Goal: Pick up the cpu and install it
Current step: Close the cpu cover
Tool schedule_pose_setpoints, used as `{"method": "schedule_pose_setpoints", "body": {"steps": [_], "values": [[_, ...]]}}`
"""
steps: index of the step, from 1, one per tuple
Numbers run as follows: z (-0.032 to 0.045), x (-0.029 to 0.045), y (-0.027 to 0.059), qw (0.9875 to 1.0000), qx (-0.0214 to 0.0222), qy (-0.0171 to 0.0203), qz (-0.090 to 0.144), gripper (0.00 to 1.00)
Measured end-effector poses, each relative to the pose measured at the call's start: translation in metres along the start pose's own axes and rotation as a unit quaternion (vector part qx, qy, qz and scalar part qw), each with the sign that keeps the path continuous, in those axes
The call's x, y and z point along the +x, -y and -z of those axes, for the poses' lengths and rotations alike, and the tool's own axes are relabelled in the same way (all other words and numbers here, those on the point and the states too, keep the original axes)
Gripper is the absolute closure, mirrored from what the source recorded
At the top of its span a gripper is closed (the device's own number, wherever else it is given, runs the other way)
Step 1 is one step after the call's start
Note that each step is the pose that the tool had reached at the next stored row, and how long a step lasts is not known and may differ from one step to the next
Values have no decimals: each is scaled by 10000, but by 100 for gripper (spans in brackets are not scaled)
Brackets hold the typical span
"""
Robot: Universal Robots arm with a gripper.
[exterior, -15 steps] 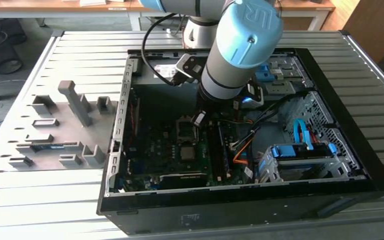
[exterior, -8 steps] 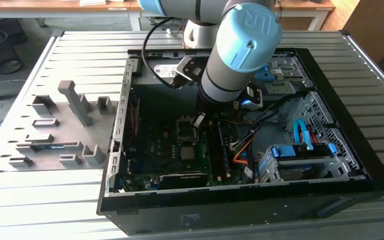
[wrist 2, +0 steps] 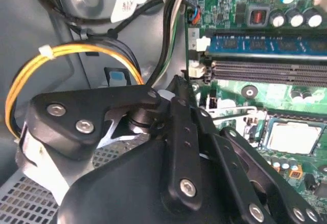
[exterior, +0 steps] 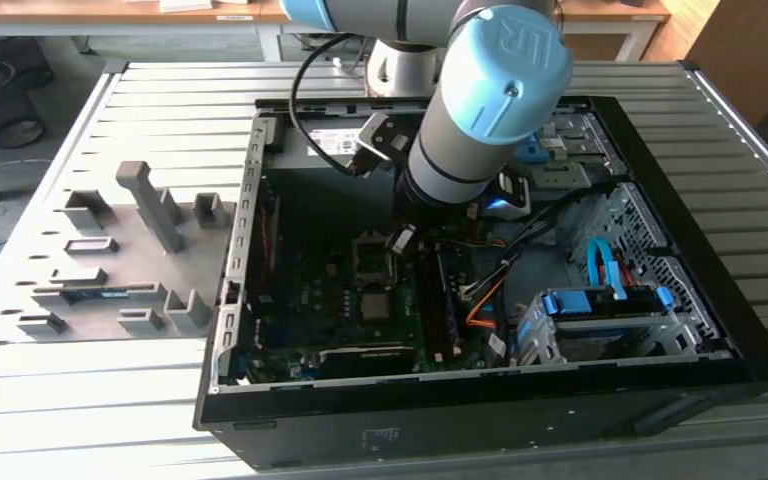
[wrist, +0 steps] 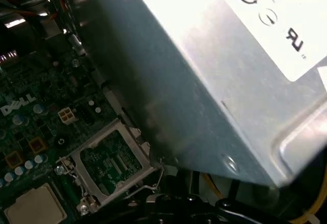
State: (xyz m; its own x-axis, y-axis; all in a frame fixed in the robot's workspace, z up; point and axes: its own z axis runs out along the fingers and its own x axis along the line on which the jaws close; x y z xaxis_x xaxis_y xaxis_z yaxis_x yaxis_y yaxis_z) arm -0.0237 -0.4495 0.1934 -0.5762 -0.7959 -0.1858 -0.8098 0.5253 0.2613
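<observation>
Ideally the gripper (wrist 2: 179, 88), whose grip I cannot tell, centres squarely over the cpu (wrist: 33, 208), lower left, near the empty socket (wrist: 110, 165).

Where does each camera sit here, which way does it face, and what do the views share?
Exterior view: off the arm, high up, looking down into the open computer case on the slatted table; the arm reaches inside.
Second wrist view: rides on the arm, looks past the gripper at the motherboard; black gripper linkage in front.
First wrist view: rides on the arm, faces the power-supply box and empty socket; dark gripper parts in front.
Shared: the cpu lies on the motherboard in all three.
</observation>
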Motion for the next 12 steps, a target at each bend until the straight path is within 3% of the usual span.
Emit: {"method": "schedule_pose_setpoints", "body": {"steps": [9, 12], "values": [[-16, 3, 5, 10000, -2, -4, -1, 90], [-24, 37, -42, 10000, -2, -2, 0, 90]]}}
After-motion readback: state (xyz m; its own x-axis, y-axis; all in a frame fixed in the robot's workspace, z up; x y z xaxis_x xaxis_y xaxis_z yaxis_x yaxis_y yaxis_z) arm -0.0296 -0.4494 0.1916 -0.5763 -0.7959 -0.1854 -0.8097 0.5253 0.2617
